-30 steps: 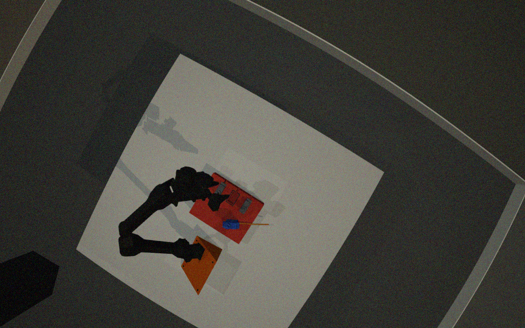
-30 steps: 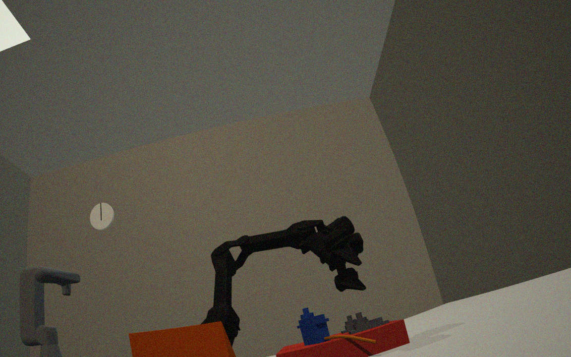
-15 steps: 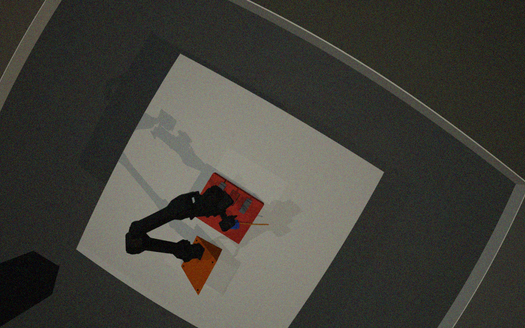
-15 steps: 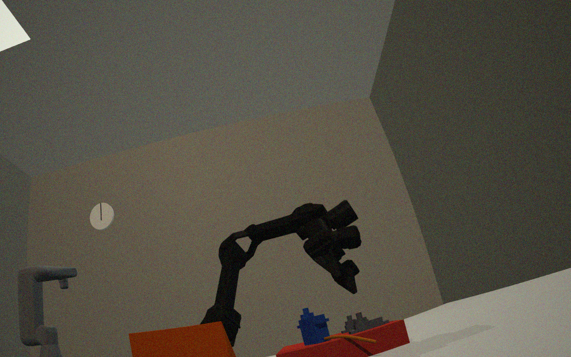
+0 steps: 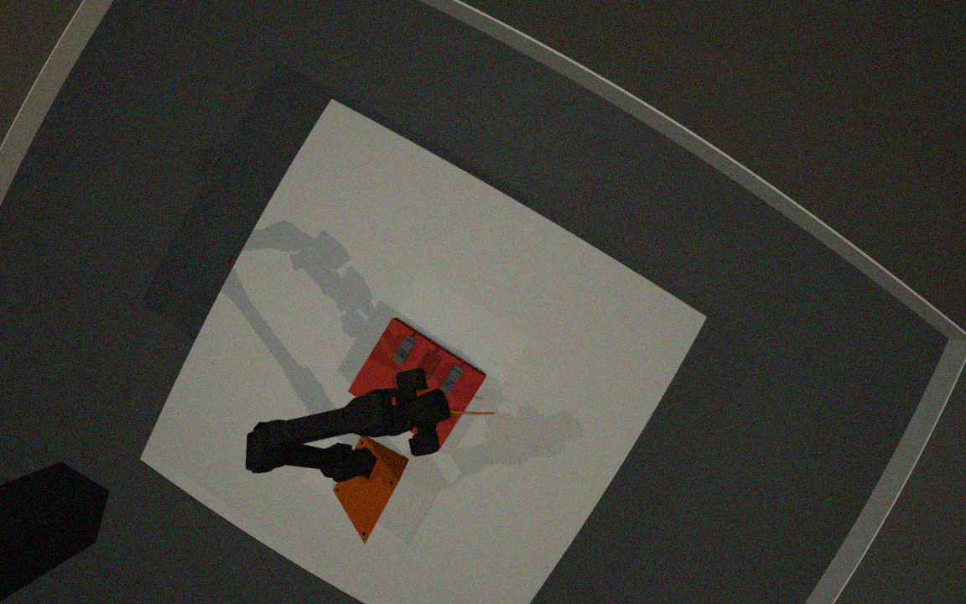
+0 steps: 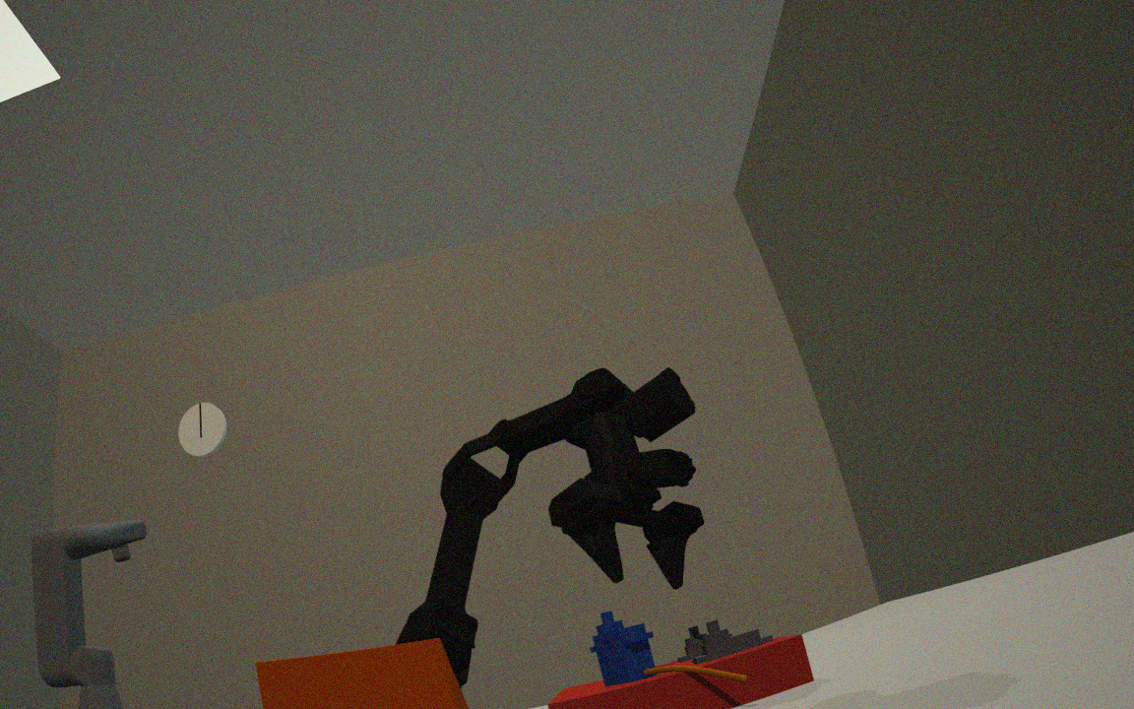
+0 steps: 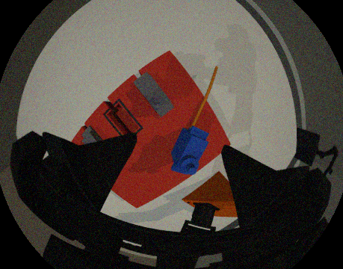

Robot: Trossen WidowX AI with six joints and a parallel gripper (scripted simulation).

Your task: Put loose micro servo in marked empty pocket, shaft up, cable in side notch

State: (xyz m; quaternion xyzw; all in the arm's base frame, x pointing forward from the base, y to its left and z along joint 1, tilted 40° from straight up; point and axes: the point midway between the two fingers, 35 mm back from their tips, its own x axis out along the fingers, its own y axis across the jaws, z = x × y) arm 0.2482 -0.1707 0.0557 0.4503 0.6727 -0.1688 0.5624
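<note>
The loose blue servo (image 6: 623,652) (image 7: 190,149) stands on the red deck (image 5: 374,375) (image 6: 778,666) (image 7: 141,190), away from the pocket, with a round boss facing up. In the top view my arm hides its body. Its orange cable (image 5: 475,412) (image 6: 699,673) (image 7: 205,96) reaches past the deck's edge. The marked pocket (image 5: 430,361) (image 7: 131,115) is empty, with a dark outline, between two grey servos. My gripper (image 5: 418,409) (image 6: 647,583) (image 7: 180,143) is open and empty, pointing down above the blue servo, which shows between its fingertips in the wrist view.
The grey servos (image 5: 404,349) (image 5: 453,378) (image 7: 154,94) (image 7: 90,135) sit in the deck on either side of the pocket. An orange block (image 5: 366,507) (image 6: 350,675) (image 7: 212,187) stands near the arm's base. A dark box (image 5: 21,518) is at the top view's lower left.
</note>
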